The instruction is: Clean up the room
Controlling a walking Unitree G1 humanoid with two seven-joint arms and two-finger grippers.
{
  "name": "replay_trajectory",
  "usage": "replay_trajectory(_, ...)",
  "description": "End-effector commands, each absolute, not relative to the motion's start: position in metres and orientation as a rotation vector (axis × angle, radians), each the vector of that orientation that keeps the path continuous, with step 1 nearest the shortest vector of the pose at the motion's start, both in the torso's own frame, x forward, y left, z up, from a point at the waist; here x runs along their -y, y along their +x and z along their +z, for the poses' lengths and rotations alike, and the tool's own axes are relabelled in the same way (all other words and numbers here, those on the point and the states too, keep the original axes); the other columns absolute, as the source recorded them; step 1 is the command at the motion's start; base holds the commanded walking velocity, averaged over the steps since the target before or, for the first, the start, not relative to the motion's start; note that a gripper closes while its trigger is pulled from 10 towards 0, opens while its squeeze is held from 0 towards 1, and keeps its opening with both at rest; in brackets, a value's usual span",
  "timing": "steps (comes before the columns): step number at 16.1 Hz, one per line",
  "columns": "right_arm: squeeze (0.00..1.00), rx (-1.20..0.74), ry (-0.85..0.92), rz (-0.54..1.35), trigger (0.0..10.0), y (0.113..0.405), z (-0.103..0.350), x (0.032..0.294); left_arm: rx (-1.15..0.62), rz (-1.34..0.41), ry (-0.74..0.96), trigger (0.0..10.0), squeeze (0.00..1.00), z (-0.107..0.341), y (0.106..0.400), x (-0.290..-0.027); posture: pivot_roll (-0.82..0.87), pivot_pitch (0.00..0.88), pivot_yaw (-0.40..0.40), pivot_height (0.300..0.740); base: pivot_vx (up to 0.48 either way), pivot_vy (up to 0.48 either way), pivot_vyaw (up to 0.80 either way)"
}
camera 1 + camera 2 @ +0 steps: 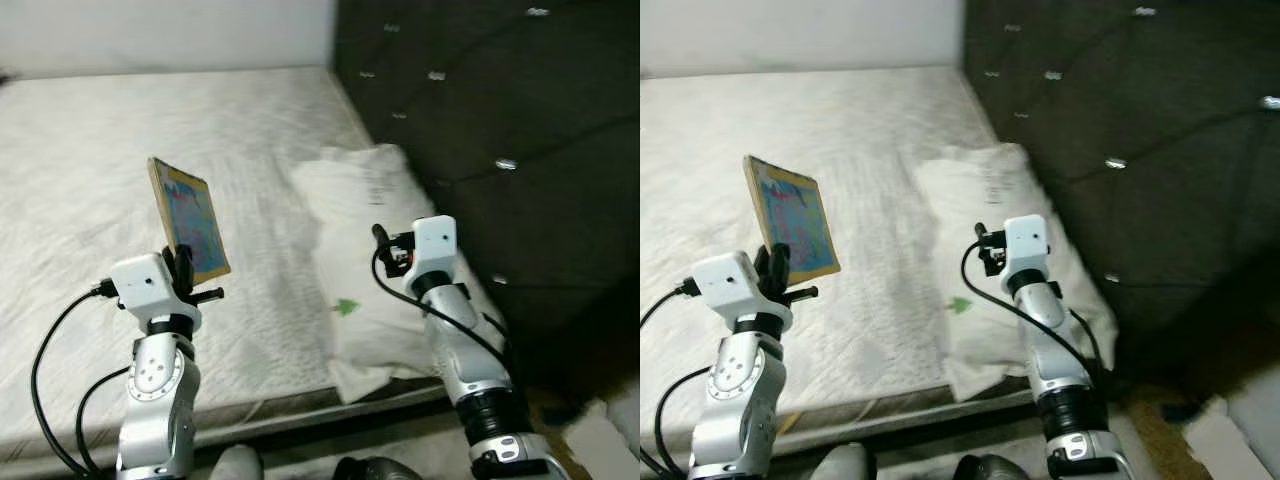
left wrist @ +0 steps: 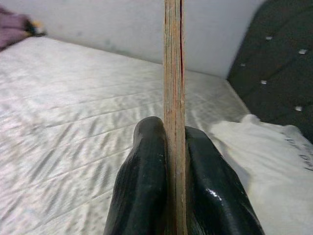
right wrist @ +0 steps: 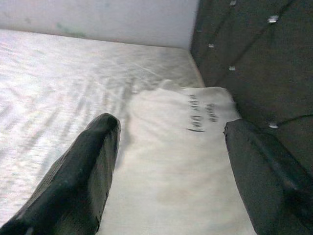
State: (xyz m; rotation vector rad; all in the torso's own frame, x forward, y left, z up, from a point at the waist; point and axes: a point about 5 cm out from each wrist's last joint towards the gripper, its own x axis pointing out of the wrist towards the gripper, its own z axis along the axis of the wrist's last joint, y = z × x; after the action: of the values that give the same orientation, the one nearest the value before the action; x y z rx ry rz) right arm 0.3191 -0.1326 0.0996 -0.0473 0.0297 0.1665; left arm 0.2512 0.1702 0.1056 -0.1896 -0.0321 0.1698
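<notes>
1. Your left tool (image 1: pixel 185 268) is pinching a thin book (image 1: pixel 188 219) by its lower edge, holding it upright above the bed (image 1: pixel 90 160). The left wrist view shows both fingers (image 2: pixel 146 186) pressed flat against its faces.
2. Your right tool (image 3: pixel 171 171) is spread wide and empty, poised over the white pillow (image 1: pixel 370 270) beside the dark tufted headboard (image 1: pixel 500 120).
3. Risk: the grip is low and the book stands tall, so a quick swing or turn could pivot it between the pads or drop it onto the mattress.
4. Risk: your right arm's cable (image 1: pixel 440 310) hangs near the pillow; it may snag when lowering.
</notes>
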Motion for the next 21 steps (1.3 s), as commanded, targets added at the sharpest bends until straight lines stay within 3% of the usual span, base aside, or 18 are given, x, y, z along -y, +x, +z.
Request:
replay_trajectory(1,0.00,-0.007,-0.032,0.160,10.0,0.320,0.105,0.135,0.093,0.162,-0.201,10.0,0.00,0.119,0.252,-0.168,0.06,0.068,-0.038,0.740,0.000,0.000,0.00)
replay_trajectory(9,0.00,-0.009,-0.042,0.198,10.0,0.318,0.106,0.132,0.077,0.190,-0.221,10.0,0.00,0.116,0.248,-0.171,0.06,0.096,-0.046,0.736,0.000,0.000,0.00)
replay_trajectory(19,0.00,0.007,-0.038,0.232,10.0,0.318,0.109,0.128,0.093,0.216,-0.215,10.0,0.00,0.118,0.252,-0.173,0.05,0.086,-0.050,0.613,0.000,0.000,0.00)
replay_trajectory(21,0.00,-0.001,-0.036,0.236,10.0,0.318,0.108,0.128,0.092,0.253,-0.216,10.0,0.00,0.118,0.252,-0.179,0.05,0.086,-0.050,0.613,0.000,0.000,0.00)
